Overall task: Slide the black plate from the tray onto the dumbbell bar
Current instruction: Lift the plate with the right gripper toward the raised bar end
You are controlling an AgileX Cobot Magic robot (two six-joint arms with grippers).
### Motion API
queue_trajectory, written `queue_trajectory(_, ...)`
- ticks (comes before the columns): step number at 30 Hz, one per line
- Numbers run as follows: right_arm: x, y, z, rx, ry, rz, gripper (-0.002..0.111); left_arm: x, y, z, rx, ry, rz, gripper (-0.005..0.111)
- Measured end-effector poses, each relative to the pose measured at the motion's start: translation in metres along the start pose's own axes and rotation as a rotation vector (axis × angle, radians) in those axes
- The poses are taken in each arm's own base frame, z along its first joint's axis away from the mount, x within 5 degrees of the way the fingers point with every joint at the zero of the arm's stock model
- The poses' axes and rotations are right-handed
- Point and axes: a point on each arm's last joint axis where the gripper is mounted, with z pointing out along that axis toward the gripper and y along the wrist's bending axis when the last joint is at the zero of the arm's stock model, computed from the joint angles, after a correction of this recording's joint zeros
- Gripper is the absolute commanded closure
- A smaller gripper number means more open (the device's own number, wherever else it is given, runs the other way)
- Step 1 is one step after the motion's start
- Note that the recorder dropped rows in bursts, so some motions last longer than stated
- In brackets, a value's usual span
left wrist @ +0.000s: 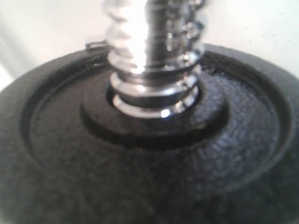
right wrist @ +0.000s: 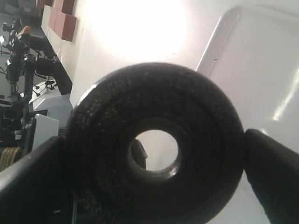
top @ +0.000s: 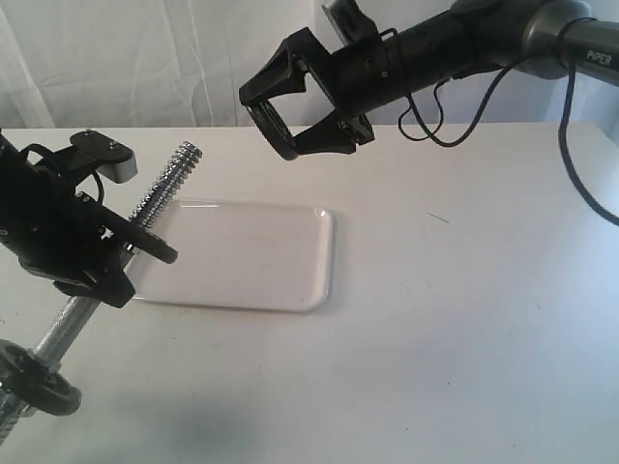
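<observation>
As it hovers over the tray (top: 290,263), right pincer (top: 275,124) clamps black plate (right wrist: 154,95).

The black plate (right wrist: 154,93) is seen as matt black, with a fine pebbled grain across its face. The right gripper (top: 271,126) and the left gripper (top: 131,266) are coloured black as well. The dumbbell bar (top: 166,193) is finished in bright chrome, ribbed with coarse thread at its end. A second disc (left wrist: 140,186) is rendered in the same grainy black. The tray (top: 290,261) is glossy white, and the counter (top: 464,338) is a duller white. A grey arm segment (top: 556,34) is marked with white lettering.
</observation>
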Motion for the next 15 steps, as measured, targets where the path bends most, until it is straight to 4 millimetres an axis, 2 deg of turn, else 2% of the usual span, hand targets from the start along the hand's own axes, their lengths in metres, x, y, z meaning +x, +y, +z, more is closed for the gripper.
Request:
queue_trajectory(7, 0.004, 0.034, -0.007, 0.034, 0.010, -0.079, 0.108, -0.002, -0.002, 0.000, 0.025, -0.021, 0.025, 0.107)
queue_trajectory(15, 0.020, 0.060, 0.017, 0.017, 0.090, -0.111, 0.108, -0.003, -0.004, 0.000, 0.046, -0.029, 0.047, 0.107)
